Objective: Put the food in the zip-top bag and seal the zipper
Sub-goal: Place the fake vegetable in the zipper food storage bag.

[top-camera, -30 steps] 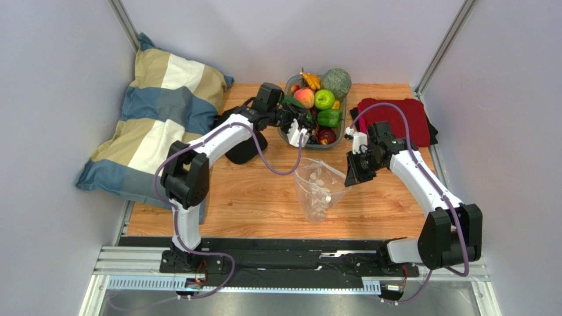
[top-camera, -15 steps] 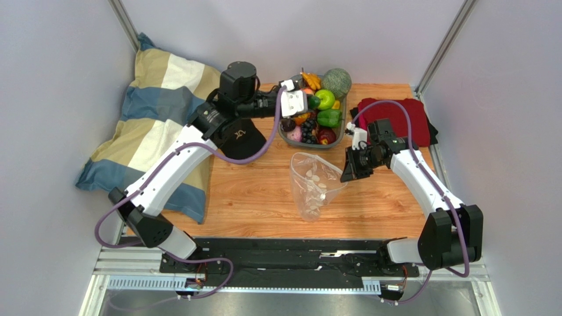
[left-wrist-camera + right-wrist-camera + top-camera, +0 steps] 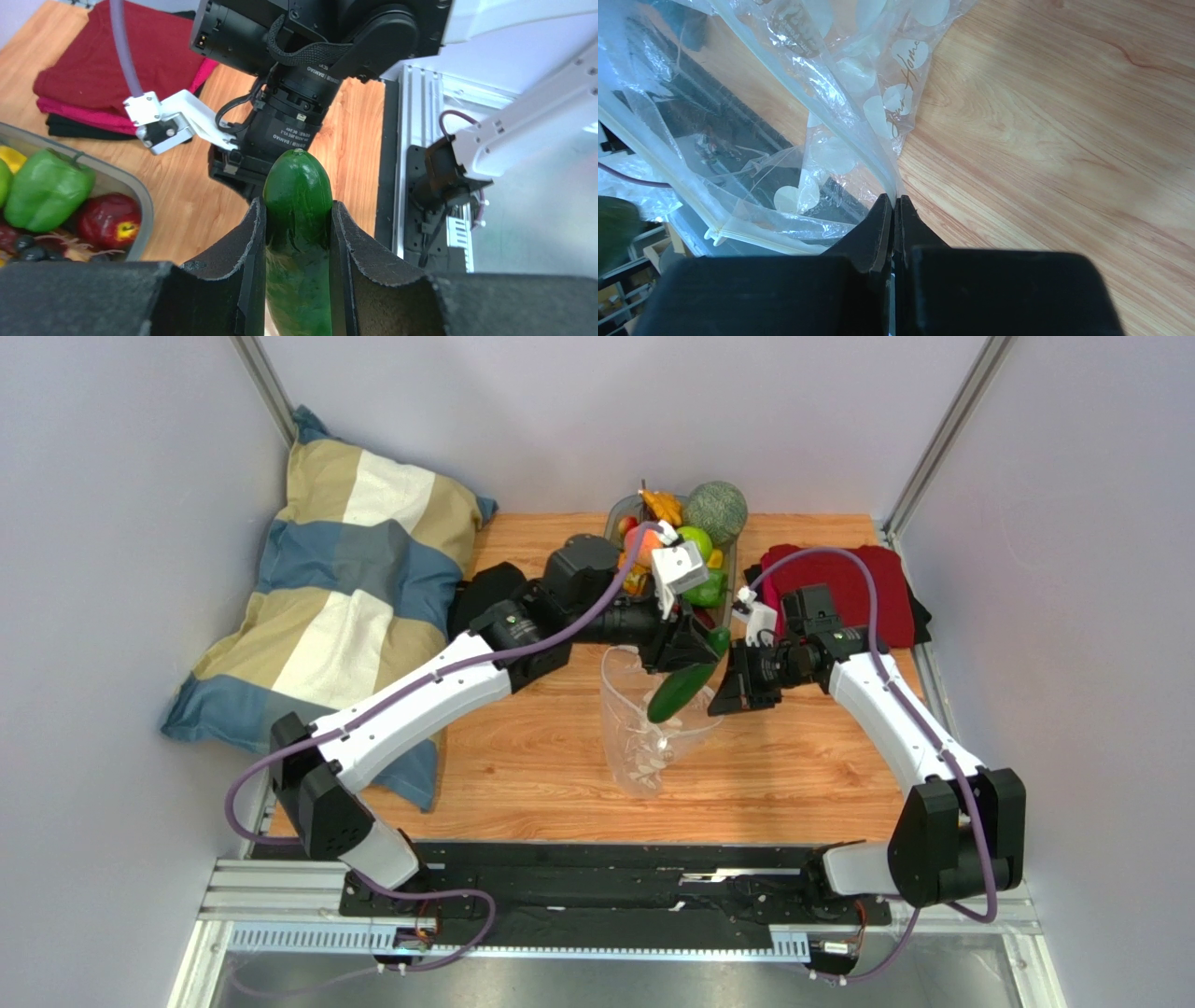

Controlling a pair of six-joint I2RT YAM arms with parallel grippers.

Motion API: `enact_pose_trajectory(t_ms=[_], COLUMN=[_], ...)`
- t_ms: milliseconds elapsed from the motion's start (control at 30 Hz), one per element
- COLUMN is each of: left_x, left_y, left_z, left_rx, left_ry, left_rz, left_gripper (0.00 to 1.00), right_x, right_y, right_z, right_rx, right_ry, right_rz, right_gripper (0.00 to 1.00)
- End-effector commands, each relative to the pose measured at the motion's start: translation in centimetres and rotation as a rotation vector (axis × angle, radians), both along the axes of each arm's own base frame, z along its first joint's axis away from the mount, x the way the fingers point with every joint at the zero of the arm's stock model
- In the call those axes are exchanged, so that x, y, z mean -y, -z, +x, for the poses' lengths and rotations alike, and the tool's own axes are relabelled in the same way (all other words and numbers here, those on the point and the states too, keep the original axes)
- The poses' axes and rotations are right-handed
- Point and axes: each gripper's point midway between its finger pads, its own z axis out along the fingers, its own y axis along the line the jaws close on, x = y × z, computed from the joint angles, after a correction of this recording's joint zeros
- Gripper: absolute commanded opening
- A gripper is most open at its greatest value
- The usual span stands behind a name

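1. The left fingers (image 3: 686, 653) are clamped on a dark green, glossy cucumber (image 3: 297, 203), whose rounded end sticks out past their tips. In the top view it hangs slanted at the open mouth of the clear, floppy zip-top bag printed with white dots (image 3: 638, 742). I cannot tell whether its lower end is already inside.
2. The right fingers (image 3: 734, 692) are shut tight on a pinch of film at the bag's mouth edge. They hold that side up while the bag's lower part rests on the wooden bench (image 3: 519, 742).
3. The thin whitish zipper (image 3: 766, 240) is unpressed and the mouth gapes.
4. Only one side of the mouth is held. The limp far side could fold inward under the cucumber, sending it down the outside of the bag.
5. The cucumber's skin looks slick and round, so it may swivel or slip in the grip and drop early onto the bench.
6. A hard push into the film could tug the small pinch free, and the bag would collapse.
7. The two arms work very near each other, so a careless descent risks a knock between them.
8. The grey plastic tray (image 3: 140, 210) with more food sits behind, apart from the bag.
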Motion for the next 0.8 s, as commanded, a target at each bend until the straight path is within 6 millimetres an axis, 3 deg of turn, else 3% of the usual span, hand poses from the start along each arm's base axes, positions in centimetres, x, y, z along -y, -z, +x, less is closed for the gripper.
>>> enact_pose_trajectory(t_ms=[0,100,133,300,400,467,533,567,667,767], left_x=[2.2,1.8,1.3,-1.6,-2.0,-1.6,-0.8,-0.3,0.6,1.2], left_y=[-0.5,2.5,4.2,8.4,7.0,3.6,1.5,-0.8,-3.3,-2.5], left_z=[0.4,0.4,0.5,0.4,1.5,2.2,2.2,2.0,2.1,3.1], left_rx=[-0.01,-0.048,-0.065,-0.089,-0.024,0.049,0.088,0.116,0.169,0.201], left_ry=[-0.074,-0.124,-0.15,-0.238,-0.279,-0.278,-0.246,-0.219,-0.183,-0.2], left_rz=[-0.067,0.0,0.038,0.154,0.11,0.017,-0.026,-0.07,-0.12,-0.111], left_gripper=[0.0,0.0,0.0,0.0,0.0,0.0,0.0,0.0,0.0,0.0], right_x=[-1.3,-1.1,-0.8,-0.5,-0.6,-0.7,-0.6,-0.6,-0.6,-0.8], right_y=[-1.9,-2.1,-2.2,-2.1,-2.1,-2.0,-1.7,-1.7,-1.7,-2.0], right_z=[1.4,1.6,1.9,1.9,1.6,1.4,1.3,1.3,1.3,1.2], right_rx=[0.027,0.001,-0.005,-0.048,-0.048,-0.047,-0.052,-0.053,-0.056,-0.056], right_ry=[-0.002,0.016,0.033,0.056,0.042,0.036,0.036,0.037,0.037,0.031], right_rz=[0.091,0.132,0.145,0.214,0.232,0.232,0.23,0.23,0.231,0.247], right_gripper=[0.0,0.0,0.0,0.0,0.0,0.0,0.0,0.0,0.0,0.0])
